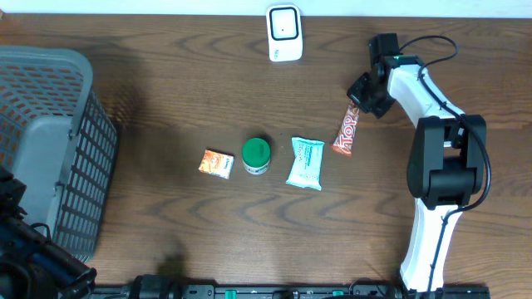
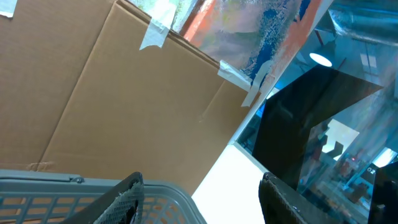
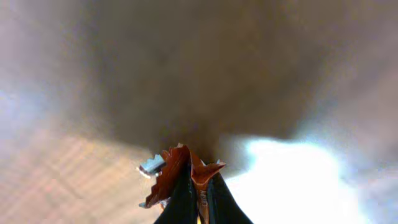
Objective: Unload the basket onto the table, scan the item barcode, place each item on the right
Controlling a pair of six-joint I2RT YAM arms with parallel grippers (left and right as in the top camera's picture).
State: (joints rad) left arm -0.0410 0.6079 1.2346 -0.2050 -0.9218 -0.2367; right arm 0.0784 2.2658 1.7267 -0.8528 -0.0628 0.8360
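The right claw (image 1: 359,101) is pictured clamped on the crimped upper end of a red-and-orange candy bar (image 1: 347,133). The bar is slanted over the dark wooden surface (image 1: 166,91), at about 3 o'clock from the centre, with its free end pointed toward 7 o'clock. In the right wrist view, the wrapper's jagged edge is pinched between the two fingers (image 3: 225,206), which are pressed almost together.

A white barcode scanner (image 1: 283,33) is set at 12 o'clock, well apart from the bar. An orange packet (image 1: 217,163), a green-lidded tub (image 1: 256,155) and a teal-and-white pouch (image 1: 306,163) are laid in a row near the centre.

The left claw (image 2: 199,200) is held partly open with nothing gripped, just above the rim of a grey basket (image 1: 50,124) at 9 o'clock.
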